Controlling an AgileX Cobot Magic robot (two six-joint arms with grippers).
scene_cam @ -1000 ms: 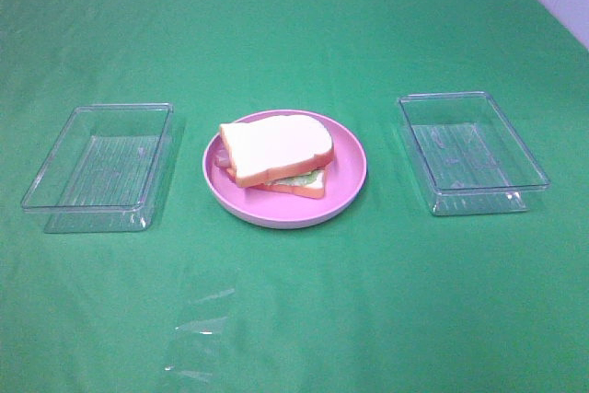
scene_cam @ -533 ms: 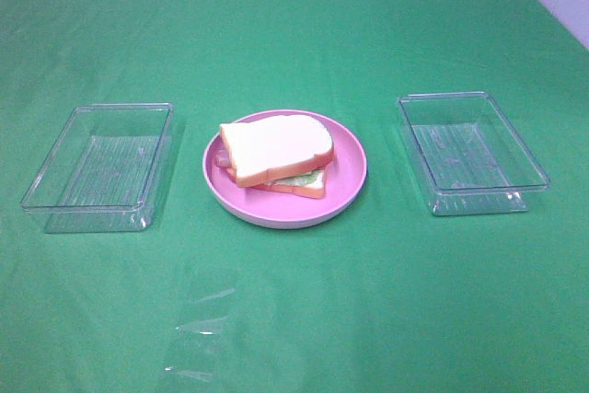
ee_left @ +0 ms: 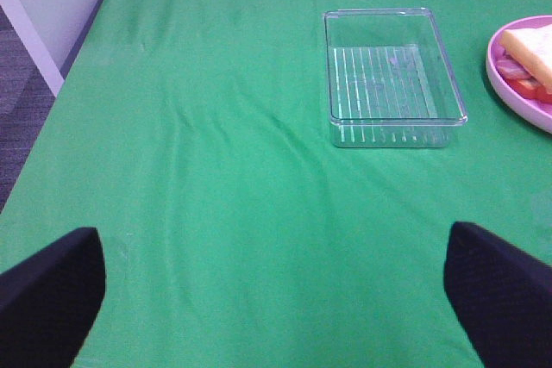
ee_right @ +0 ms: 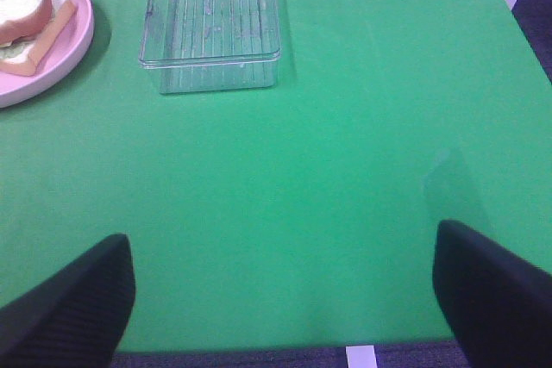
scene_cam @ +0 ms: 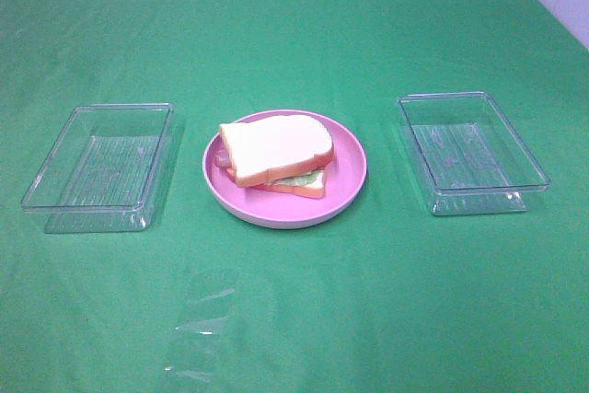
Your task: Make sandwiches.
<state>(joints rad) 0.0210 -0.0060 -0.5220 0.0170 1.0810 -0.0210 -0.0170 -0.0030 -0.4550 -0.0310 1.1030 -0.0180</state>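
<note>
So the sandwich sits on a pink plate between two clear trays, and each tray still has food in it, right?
Not quite. The sandwich does sit on the pink plate between the two clear trays, but the left tray and right tray are both empty, as the exterior high view shows.

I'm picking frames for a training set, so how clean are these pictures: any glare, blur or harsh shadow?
Exterior high: even, soft light; faint reflections on the cloth near the front edge; the clear trays show only thin bright rims. Left wrist: sharp on its tray, left gripper fingertips dark and slightly soft. Right wrist: the pink plate casts a soft shadow; a darker patch lies on the cloth.
</note>
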